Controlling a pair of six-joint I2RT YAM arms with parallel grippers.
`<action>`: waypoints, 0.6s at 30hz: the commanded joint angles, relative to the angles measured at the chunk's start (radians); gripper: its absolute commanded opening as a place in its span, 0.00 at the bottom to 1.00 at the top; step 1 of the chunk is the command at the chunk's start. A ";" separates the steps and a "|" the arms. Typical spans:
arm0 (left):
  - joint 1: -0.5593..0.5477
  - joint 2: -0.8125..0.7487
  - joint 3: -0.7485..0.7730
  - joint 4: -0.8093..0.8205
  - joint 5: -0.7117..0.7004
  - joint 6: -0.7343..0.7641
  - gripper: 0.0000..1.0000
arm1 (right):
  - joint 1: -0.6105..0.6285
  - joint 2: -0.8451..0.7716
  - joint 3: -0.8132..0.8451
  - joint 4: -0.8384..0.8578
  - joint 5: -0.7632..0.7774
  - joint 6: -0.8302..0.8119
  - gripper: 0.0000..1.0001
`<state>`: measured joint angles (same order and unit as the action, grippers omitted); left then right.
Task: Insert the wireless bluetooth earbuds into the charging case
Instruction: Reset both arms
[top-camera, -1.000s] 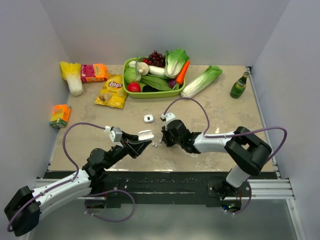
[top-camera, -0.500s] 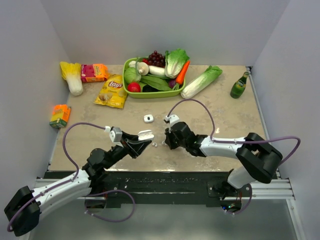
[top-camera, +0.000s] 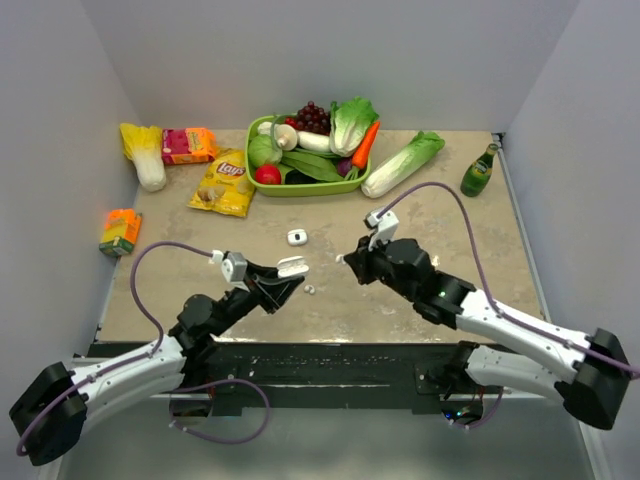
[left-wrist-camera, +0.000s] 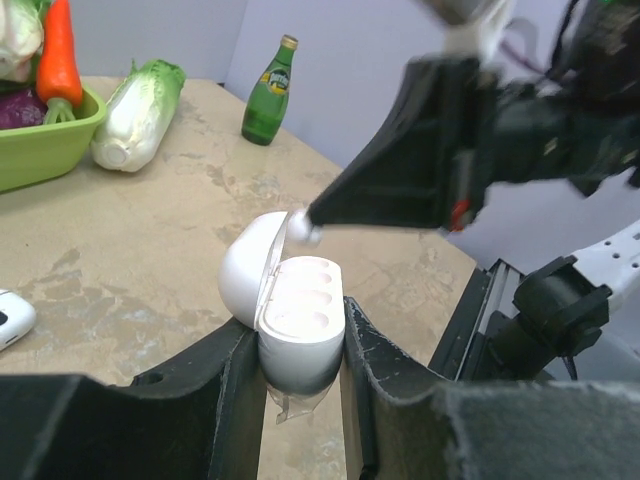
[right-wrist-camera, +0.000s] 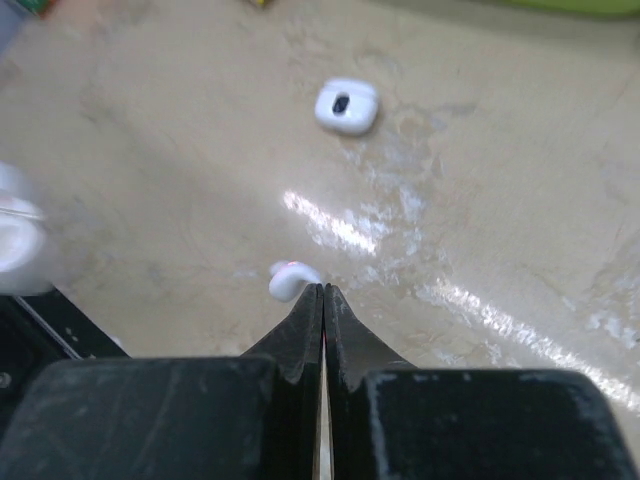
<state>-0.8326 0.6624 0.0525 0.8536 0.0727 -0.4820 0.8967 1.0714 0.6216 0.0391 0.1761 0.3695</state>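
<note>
My left gripper (top-camera: 280, 285) is shut on the open white charging case (top-camera: 291, 268), held above the table near the front edge. In the left wrist view the case (left-wrist-camera: 300, 305) sits between the left gripper's (left-wrist-camera: 298, 345) fingers with its lid tipped back and its sockets showing. My right gripper (top-camera: 349, 264) hangs just to the right of the case, shut on a tiny white earbud (left-wrist-camera: 302, 228) that pokes out beyond its tips, level with the case's lid. The right wrist view shows that earbud (right-wrist-camera: 291, 281) at the right gripper's (right-wrist-camera: 322, 290) closed tips. Another earbud (top-camera: 310, 291) lies on the table below.
A second small white case (top-camera: 296, 237) lies on the table behind the grippers. A green basket (top-camera: 262, 182) of vegetables, a chips bag (top-camera: 224, 184), cabbages, a green bottle (top-camera: 479, 172) and an orange box (top-camera: 120, 231) stand along the back and left.
My right gripper has risen from the table and moved right with an earbud in its tips, and its arm has swung out to the right. The left arm holds still.
</note>
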 joint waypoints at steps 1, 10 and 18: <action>-0.002 0.077 0.064 0.153 -0.025 0.054 0.00 | 0.019 -0.175 0.139 -0.140 0.085 -0.055 0.00; 0.003 0.193 0.095 0.458 0.013 0.097 0.00 | 0.108 -0.295 0.262 -0.212 0.086 -0.178 0.00; 0.018 0.316 0.139 0.651 0.180 0.128 0.00 | 0.179 -0.318 0.279 -0.159 0.042 -0.230 0.00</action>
<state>-0.8272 0.9310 0.1379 1.2411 0.1486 -0.3985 1.0565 0.7708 0.8520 -0.1467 0.2401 0.1936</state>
